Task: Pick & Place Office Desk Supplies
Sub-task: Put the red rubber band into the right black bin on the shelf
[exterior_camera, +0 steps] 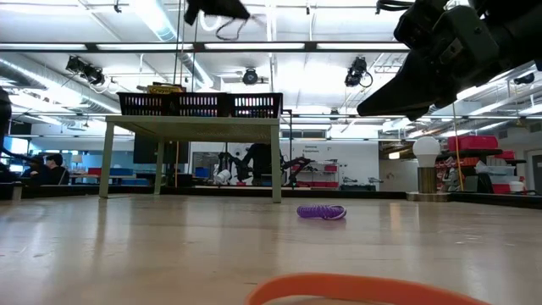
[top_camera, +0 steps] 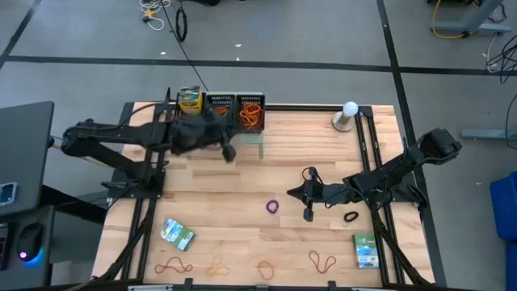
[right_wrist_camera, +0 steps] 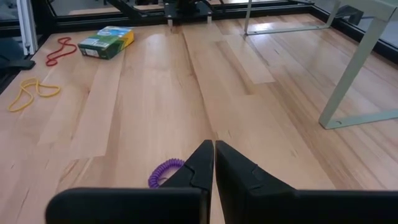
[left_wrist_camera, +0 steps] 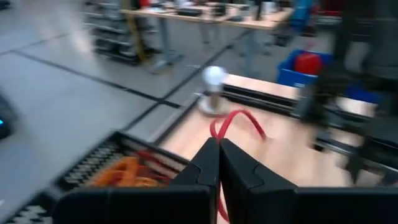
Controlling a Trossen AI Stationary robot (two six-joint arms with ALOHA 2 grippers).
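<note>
One red rubber band (left_wrist_camera: 239,121) in transit: clamped between the shut fingers of the left tool (left_wrist_camera: 217,149), dangling just ahead of the tips, directly above the black mesh trays (top_camera: 220,102) on the pale-green shelf (top_camera: 252,136). Judged close to release, not yet let go. Just below that tool, a heap of orange bands (left_wrist_camera: 121,174) lying in one tray: the finished share of the job, as far as visible. Some orange bands in the tray next to it too; contents of the remaining tray hidden from view.

Plenty left. Right tool (right_wrist_camera: 213,146) raised over the middle of the desk (top_camera: 242,182), fingers pressed together on nothing. Just under and beside its tips, a purple coiled band (right_wrist_camera: 163,173), untouched on the wood; back near its wrist, a black band (top_camera: 350,217). Well ahead of it, toward the far end of the desk: a red loop (right_wrist_camera: 59,50), a yellow loop (right_wrist_camera: 31,92) and a green-white-blue packet (right_wrist_camera: 107,42). Off to its side, along the desk edge, an orange loop (top_camera: 265,269) and a red-orange loop (top_camera: 323,260). Behind that tool, beside its arm, a second packet (top_camera: 365,250).

By this count, only a small part done and most loose items unplaced. Likely next for the right side: the purple coil.
</note>
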